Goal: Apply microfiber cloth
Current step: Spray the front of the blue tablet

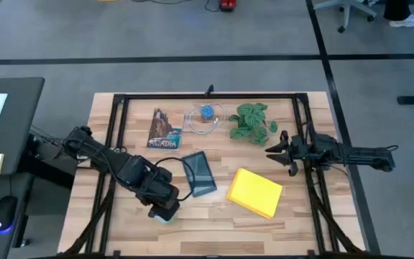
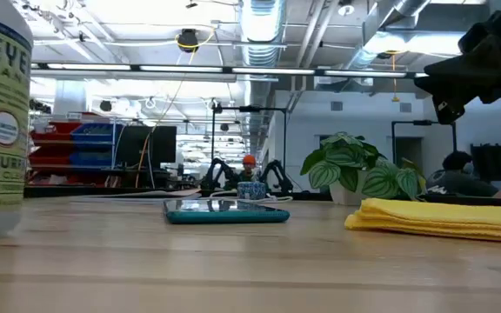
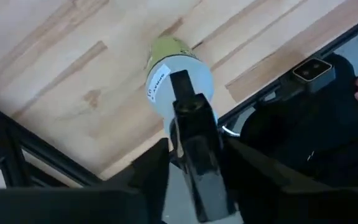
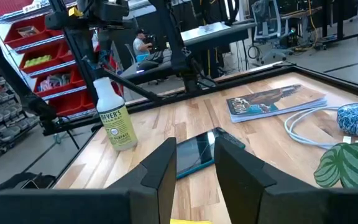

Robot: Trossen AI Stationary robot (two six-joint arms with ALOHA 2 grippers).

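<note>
The yellow microfiber cloth (image 1: 255, 192) lies folded flat on the wooden table, right of centre; the low view shows the cloth (image 2: 442, 217) as a low stack. Left of it lies a dark tablet (image 1: 198, 174) with a teal edge. My right gripper (image 1: 275, 153) hovers open above the table, just beyond the cloth's far right corner, its fingers pointing toward the table's left. My left gripper (image 1: 165, 210) is open at the near left, above an upright spray bottle (image 4: 117, 124). In the left wrist view its fingers stand on either side of the bottle's spray head (image 3: 191, 124).
At the far side lie a book (image 1: 164, 129), a white cable with a blue object (image 1: 205, 115) and a potted plant (image 1: 252, 121). A black frame (image 1: 207, 96) runs around the table. Bare wood shows near the front edge.
</note>
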